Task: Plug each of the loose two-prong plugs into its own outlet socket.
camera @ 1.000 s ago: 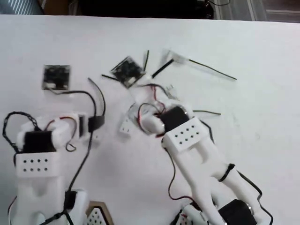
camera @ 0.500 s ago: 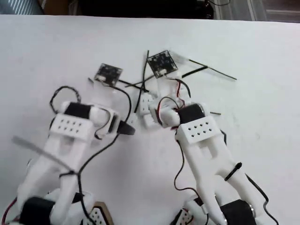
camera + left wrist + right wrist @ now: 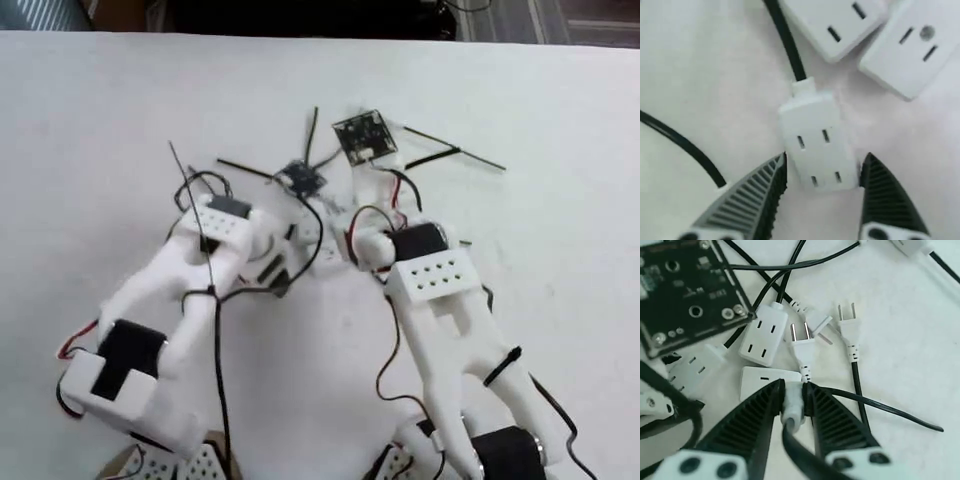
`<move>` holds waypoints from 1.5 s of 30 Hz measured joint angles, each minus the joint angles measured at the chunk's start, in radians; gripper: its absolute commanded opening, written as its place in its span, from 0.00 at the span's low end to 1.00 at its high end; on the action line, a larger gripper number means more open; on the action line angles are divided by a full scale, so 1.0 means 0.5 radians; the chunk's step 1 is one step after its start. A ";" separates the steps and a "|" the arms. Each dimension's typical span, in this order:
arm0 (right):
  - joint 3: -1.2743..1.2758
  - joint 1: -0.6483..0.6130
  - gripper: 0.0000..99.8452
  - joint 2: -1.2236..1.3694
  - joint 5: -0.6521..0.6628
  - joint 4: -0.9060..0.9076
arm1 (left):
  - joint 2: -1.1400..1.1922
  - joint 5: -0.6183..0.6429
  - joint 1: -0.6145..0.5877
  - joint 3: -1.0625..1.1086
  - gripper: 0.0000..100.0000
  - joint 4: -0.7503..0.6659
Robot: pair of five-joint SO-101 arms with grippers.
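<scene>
**No plug seated yet: one plug gripped, one socket straddled**

The white two-prong plug (image 3: pixel 801 347) lay among black cords (image 3: pixel 890 412) near the middle of the bench (image 3: pixel 110 110). Its prongs were bare, and the right claw (image 3: pixel 793 386) was clenched on its cord end. Another loose plug (image 3: pixel 848 330) lay just beside it. As far as could be seen, nothing was plugged in, so the whole job probably remained. The left claw (image 3: pixel 823 161) stood released, with one finger on either side of a white outlet socket (image 3: pixel 812 145). Whether the fingers touched it was unclear.
</scene>
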 measured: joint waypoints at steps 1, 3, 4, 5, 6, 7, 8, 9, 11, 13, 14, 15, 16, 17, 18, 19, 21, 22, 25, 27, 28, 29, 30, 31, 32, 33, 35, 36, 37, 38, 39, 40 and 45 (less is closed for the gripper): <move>0.000 0.003 0.02 0.000 0.000 0.000 | 0.003 -0.089 0.000 -0.009 0.15 -0.006; 0.000 0.003 0.02 0.000 0.000 0.000 | 0.003 -0.301 -0.015 -0.012 0.15 -0.034; 0.000 0.000 0.02 0.000 0.000 0.000 | 0.003 -0.405 -0.028 -0.015 0.15 -0.049; 0.000 0.000 0.02 0.000 0.000 0.000 | 0.003 -0.503 -0.046 -0.025 0.15 -0.055; 0.000 0.000 0.02 0.000 0.000 0.000 | 0.003 -0.592 -0.074 -0.037 0.15 -0.071; 0.000 0.000 0.02 0.000 0.000 0.000 | 0.006 -0.672 -0.095 -0.049 0.16 -0.083; 0.000 0.000 0.02 0.000 0.000 0.000 | 0.006 -0.755 -0.126 -0.058 0.18 -0.092; 0.000 0.000 0.02 0.000 0.000 0.000 | 0.006 -0.838 -0.153 -0.071 0.21 -0.098; 0.000 0.000 0.02 0.000 0.000 0.000 | 0.006 -0.957 -0.209 -0.089 0.27 -0.101; 0.000 0.000 0.02 0.000 0.000 0.000 | 0.006 -0.982 -0.255 -0.117 0.31 -0.104; 0.000 0.000 0.02 0.000 0.000 0.000 | 0.006 -0.967 -0.276 -0.126 0.32 -0.104; 0.000 0.000 0.02 0.000 0.000 0.000 | -0.003 -0.936 -0.301 -0.129 0.32 -0.104; 0.000 0.000 0.02 0.000 0.000 0.000 | -0.018 -0.905 -0.322 -0.132 0.32 -0.104; 0.000 0.000 0.02 0.000 0.000 0.000 | -0.046 -0.881 -0.338 -0.132 0.32 -0.104; 0.000 0.000 0.02 0.000 0.000 0.000 | -0.092 -0.862 -0.350 -0.132 0.32 -0.098; 0.000 0.000 0.02 0.000 0.000 0.000 | -0.150 -0.844 -0.356 -0.114 0.32 -0.080; 0.000 0.000 0.02 0.000 0.000 0.000 | -0.292 -0.798 -0.356 -0.071 0.32 -0.049; 0.000 -0.003 0.02 0.000 0.000 0.000 | -0.365 -0.758 -0.362 -0.046 0.32 -0.034; 0.000 -0.107 0.02 0.000 -0.064 0.000 | -0.601 -0.611 -0.454 0.037 0.32 -0.012; 0.000 -0.221 0.02 0.000 -0.150 0.000 | -0.749 -0.470 -0.555 0.095 0.32 -0.012; 0.000 -0.282 0.02 0.000 -0.190 0.000 | -0.816 -0.390 -0.623 0.129 0.32 -0.012; -0.015 -0.338 0.02 0.000 -0.230 -0.006 | -0.872 -0.313 -0.690 0.160 0.32 -0.012; -0.037 -0.387 0.02 0.006 -0.270 -0.021 | -0.921 -0.230 -0.764 0.196 0.32 -0.012; -0.061 -0.439 0.02 0.025 -0.307 -0.040 | -0.957 -0.141 -0.841 0.224 0.32 -0.009; -0.089 -0.491 0.02 0.058 -0.344 -0.064 | -0.988 -0.055 -0.911 0.258 0.32 -0.009; -0.114 -0.543 0.02 0.104 -0.374 -0.092 | -1.013 0.018 -0.982 0.292 0.32 -0.009; -0.169 -0.638 0.02 0.221 -0.436 -0.147 | -1.049 0.157 -1.111 0.362 0.32 -0.009; -0.199 -0.678 0.02 0.295 -0.460 -0.175 | -1.059 0.209 -1.151 0.399 0.32 -0.009; -0.230 -0.718 0.02 0.359 -0.479 -0.203 | -1.065 0.252 -1.185 0.433 0.32 -0.009; -0.258 -0.749 0.02 0.427 -0.488 -0.233 | -1.071 0.288 -1.209 0.466 0.32 -0.009; -0.285 -0.776 0.02 0.491 -0.494 -0.261 | -1.071 0.322 -1.227 0.497 0.32 -0.009; -0.313 -0.804 0.02 0.552 -0.494 -0.295 | -1.071 0.356 -1.249 0.528 0.32 -0.018; -0.359 -0.856 0.02 0.776 -0.494 -0.485 | -1.071 0.448 -1.267 0.709 0.32 -0.163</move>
